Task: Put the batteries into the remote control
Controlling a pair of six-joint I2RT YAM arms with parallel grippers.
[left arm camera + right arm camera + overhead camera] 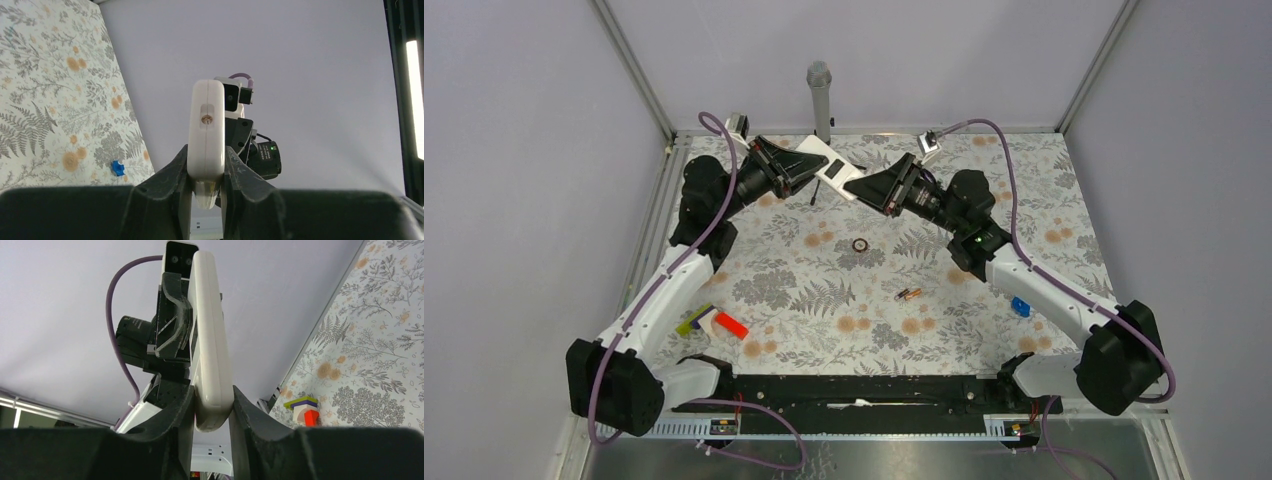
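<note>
Here, left end effector (206, 167) and right end effector (214, 405) both pinch the remote control (819, 155) (opposite ends).

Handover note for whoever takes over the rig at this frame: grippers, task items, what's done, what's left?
Left gripper: shut on one end of the remote control.
Right gripper: shut on its other end, holding it off the table near the far edge.
Batteries: both lie together on the table, centre-right, not gripped.
Done: remote lifted. Left: free one gripper, load both batteries.
</note>
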